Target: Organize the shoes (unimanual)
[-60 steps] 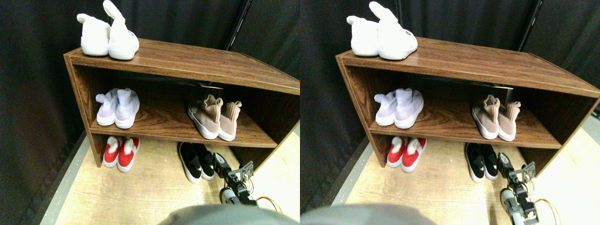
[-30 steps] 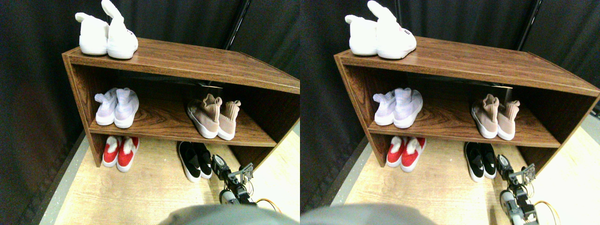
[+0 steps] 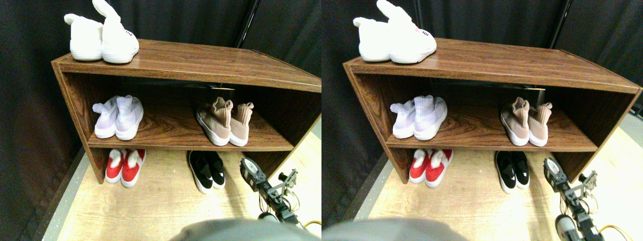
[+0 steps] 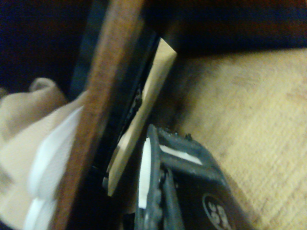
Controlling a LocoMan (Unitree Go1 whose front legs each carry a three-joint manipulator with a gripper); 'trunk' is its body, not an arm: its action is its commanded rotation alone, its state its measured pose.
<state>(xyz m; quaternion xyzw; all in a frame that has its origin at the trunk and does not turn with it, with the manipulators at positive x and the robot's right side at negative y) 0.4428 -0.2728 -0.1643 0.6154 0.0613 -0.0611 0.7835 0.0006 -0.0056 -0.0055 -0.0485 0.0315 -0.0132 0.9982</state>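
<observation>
Claw [image 3: 249, 168] hovers beside black slip-ons [image 3: 206, 170], under shelf board [image 3: 191, 146].

The stereo pair looks forward and down at the whole shoe rack [image 3: 191, 63]. The wrist camera sits very near its middle shelf edge [image 4: 103, 120], which both views share.

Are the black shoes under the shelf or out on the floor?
Mostly under. The black slip-ons sit side by side on the floor, heels beneath the shelf, toes poking out.

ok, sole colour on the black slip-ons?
White, on both black slip-ons; the stereo pair view shows it best.
</observation>
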